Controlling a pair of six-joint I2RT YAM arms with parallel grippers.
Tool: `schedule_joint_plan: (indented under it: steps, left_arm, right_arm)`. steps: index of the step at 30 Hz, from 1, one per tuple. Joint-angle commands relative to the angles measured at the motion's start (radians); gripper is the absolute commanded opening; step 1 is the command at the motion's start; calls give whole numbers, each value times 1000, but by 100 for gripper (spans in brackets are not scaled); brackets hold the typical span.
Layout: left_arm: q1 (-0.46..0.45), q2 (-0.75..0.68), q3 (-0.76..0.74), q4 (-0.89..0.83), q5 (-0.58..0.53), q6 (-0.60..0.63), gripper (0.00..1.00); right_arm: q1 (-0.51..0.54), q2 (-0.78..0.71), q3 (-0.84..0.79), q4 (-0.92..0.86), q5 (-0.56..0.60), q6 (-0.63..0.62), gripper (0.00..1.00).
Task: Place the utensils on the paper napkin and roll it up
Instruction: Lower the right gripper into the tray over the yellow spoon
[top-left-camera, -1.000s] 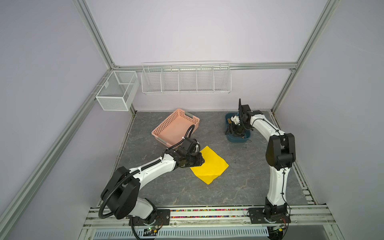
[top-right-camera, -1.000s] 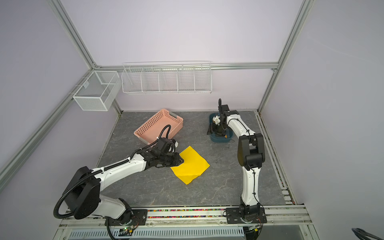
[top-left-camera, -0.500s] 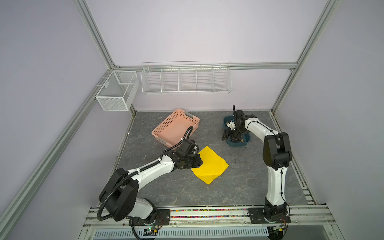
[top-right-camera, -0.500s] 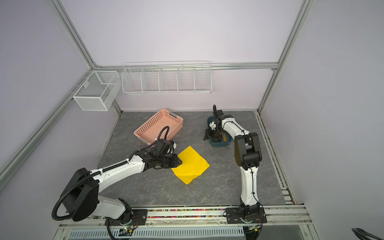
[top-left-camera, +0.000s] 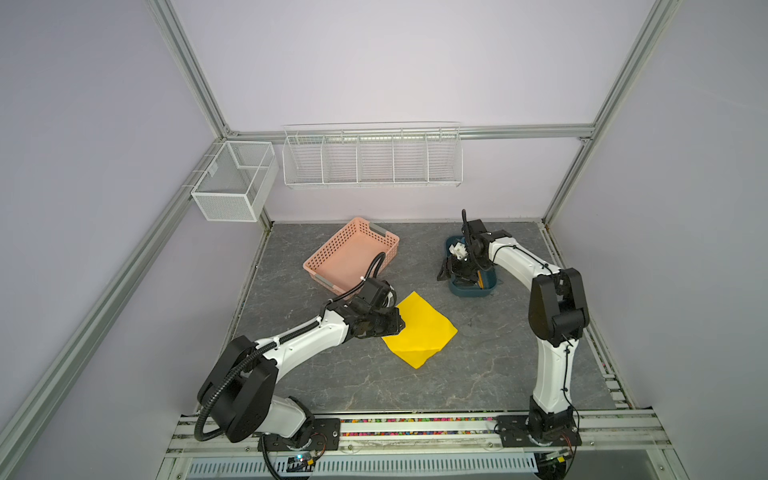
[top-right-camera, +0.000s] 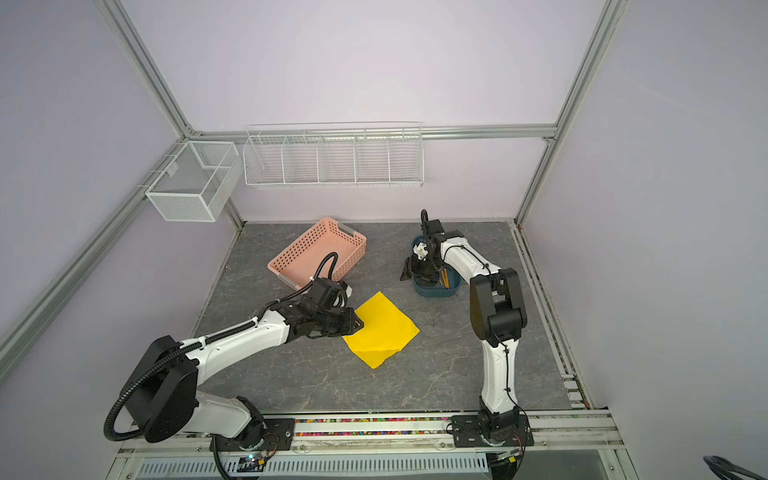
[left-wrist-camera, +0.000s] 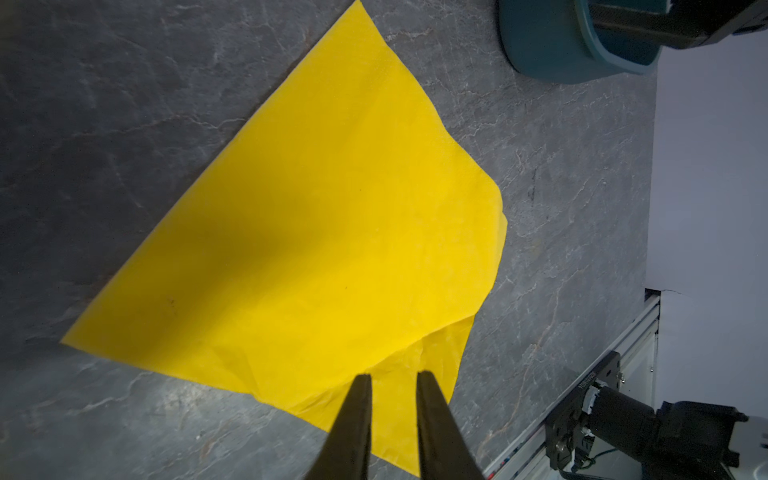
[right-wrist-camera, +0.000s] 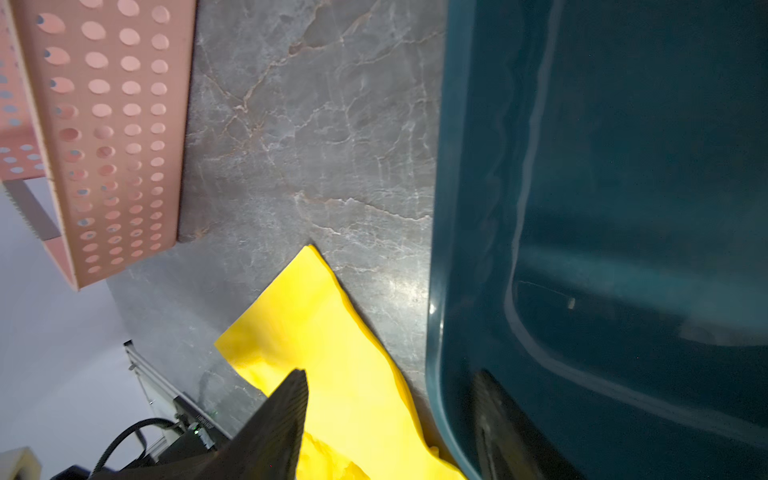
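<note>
We see left fingers (left-wrist-camera: 353, 424) barely apart at paper napkin (left-wrist-camera: 311, 228) edge, right fingers (right-wrist-camera: 282, 415) wide astride bin (right-wrist-camera: 602, 166) wall, open bench (top-left-camera: 478, 365) around

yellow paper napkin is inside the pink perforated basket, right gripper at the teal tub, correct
No: both top views show the yellow paper napkin on the grey marbled tabletop, beside the pink perforated basket. The right gripper is at the teal tub.

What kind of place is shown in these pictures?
Probably a robot test cell in a lab, not a home. An aluminium frame with plain walls encloses a table; the left arm and right arm are bolted to a rail at its front, and wire baskets hang on the back wall.
</note>
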Motion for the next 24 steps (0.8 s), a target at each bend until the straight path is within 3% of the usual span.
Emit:
schedule_joint_plan:
  steps: [1,11,18,24]
  left_arm:
    - [6,-18,-10,6,-4,0,22]
    - [9,-39,-4,2,-26,5,26]
    - [15,-61,13,-14,-52,20,29]
    - [15,-68,12,-17,-49,18,29]
  right_arm:
    - [9,-5,9,5,-56,6,65]
    - [-9,-77,111,-108,167,-61,60]
    - [-50,-4,239,-233,329,-156,53]
    - [-93,74,324,-257,378,-219,48]
